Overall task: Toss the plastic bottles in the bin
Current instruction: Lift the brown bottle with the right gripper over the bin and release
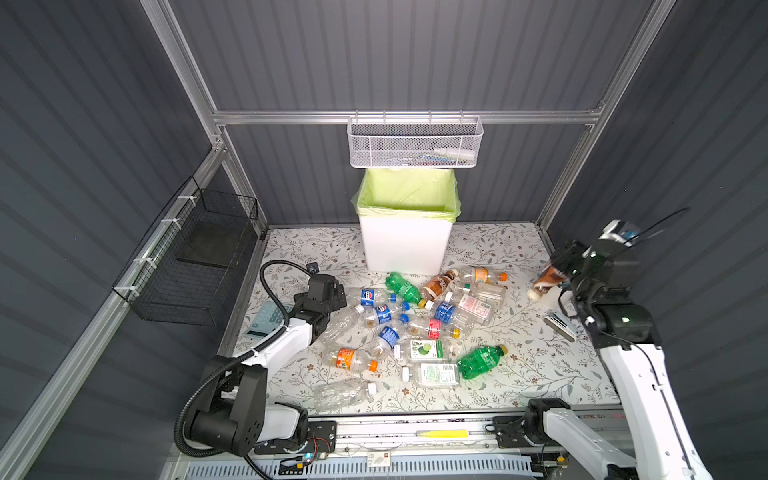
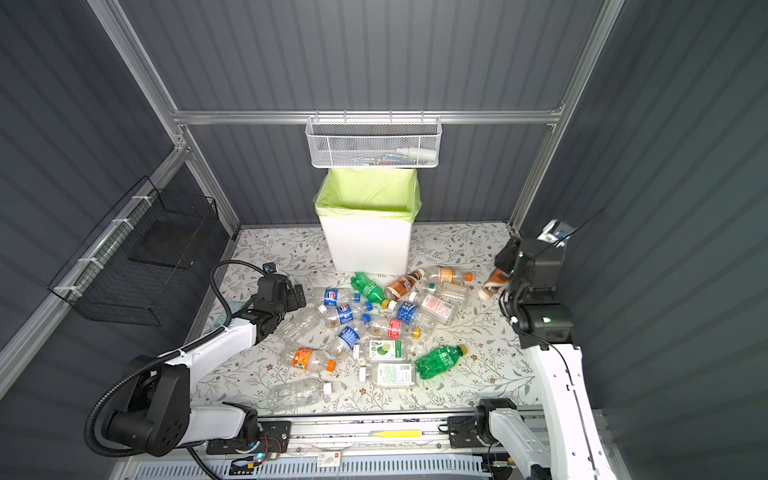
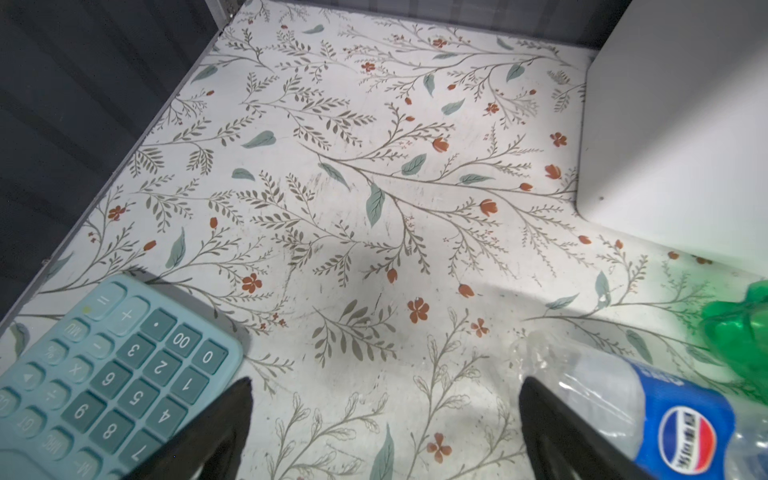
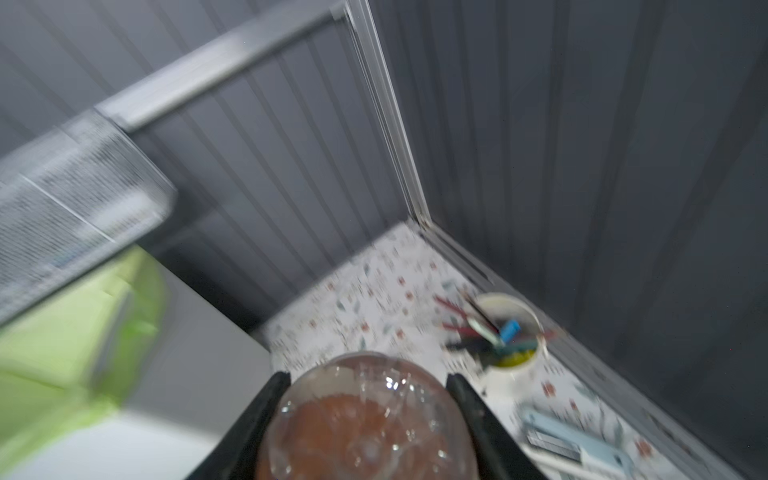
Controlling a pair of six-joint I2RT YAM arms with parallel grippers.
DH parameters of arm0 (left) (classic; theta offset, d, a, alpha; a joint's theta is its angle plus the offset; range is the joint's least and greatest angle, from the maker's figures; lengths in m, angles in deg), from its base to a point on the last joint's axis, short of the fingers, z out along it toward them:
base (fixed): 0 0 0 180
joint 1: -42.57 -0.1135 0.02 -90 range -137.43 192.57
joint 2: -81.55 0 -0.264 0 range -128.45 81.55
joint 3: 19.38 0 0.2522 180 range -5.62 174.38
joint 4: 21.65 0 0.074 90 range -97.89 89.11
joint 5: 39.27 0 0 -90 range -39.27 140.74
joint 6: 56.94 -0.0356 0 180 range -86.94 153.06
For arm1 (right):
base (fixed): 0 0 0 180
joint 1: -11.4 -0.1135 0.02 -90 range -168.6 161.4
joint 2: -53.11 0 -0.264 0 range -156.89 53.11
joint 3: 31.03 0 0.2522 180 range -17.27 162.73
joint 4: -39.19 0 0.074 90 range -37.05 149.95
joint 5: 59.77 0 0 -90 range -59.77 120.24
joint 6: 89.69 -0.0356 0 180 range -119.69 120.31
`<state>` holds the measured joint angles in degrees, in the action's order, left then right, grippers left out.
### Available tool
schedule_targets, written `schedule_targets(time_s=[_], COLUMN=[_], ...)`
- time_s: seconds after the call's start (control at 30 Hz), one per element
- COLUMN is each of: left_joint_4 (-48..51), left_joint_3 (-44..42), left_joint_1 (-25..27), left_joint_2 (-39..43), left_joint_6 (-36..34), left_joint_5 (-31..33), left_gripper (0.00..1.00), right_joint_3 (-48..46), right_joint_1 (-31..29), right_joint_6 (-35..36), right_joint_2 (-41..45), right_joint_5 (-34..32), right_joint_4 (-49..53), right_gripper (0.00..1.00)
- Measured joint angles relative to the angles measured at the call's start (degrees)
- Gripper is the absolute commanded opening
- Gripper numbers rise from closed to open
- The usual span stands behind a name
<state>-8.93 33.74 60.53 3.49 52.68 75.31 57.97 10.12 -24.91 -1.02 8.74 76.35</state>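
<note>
Meanwhile, right pincer [image 4: 368, 378] clamps an amber bottle [image 4: 365, 424]; left pincer [image 3: 384, 384] gapes empty; cup [image 4: 498, 380] holds pens [image 4: 478, 328].

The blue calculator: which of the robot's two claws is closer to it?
Left. The left gripper, open, sits right beside the calculator at the left edge of the table. The right gripper is far across the table, raised, gripping a brown bottle.

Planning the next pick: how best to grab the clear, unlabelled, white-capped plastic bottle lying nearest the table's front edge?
Probably grip the clear white-capped bottle mid-body, from straight above, closing across its width: it lies on its side with nothing touching it.
</note>
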Motion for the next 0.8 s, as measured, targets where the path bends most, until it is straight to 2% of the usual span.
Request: schedule_targets(time_s=[0.17,0.3,0.47,0.57,0.63,0.73,0.8], left_joint_4=[0.4,0.7,1.3,1.6,1.6,2.2,2.8], left_joint_3=[0.0,0.3,0.9,0.9,0.9,0.9,0.9], left_joint_1=[0.0,0.0,0.0,0.0,0.0,0.0,0.0], left_joint_2=[-0.5,-0.5,-0.5,-0.3,-0.1,0.5,1.1], left_joint_6=[1.7,2.3,2.8,2.8,3.1,3.1,3.1], left_joint_5=[0.0,-0.2,-0.4,-0.5,-0.5,-0.5,-0.5], left_gripper=[1.0,1.0,1.0,1.0,1.0,1.0,1.0], right_joint_3=[17.0,22.8,27.3,32.6,38.8,54.4,62.3], right_joint_1=[0.0,-1.4,-6.5,-10.5,-13.1,-15.7,-16.7], right_joint_6=[2.7,1.5,-1.2,-2.3,-2.8,-2.8,-2.8], right_joint_2=[-4.9,-9.8,-22.1,-33.4,-43.2,-59.3,-67.0], right_joint_5=[1.4,2.7,3.4,4.0,5.6,8.8,10.6], right_joint_4=[-10.3,-19.3,-29.6,-31.9,-30.3,-22.2,-16.3], right_gripper=[0.48,0.48,0.48,0.51,0.6,0.8,0.93])
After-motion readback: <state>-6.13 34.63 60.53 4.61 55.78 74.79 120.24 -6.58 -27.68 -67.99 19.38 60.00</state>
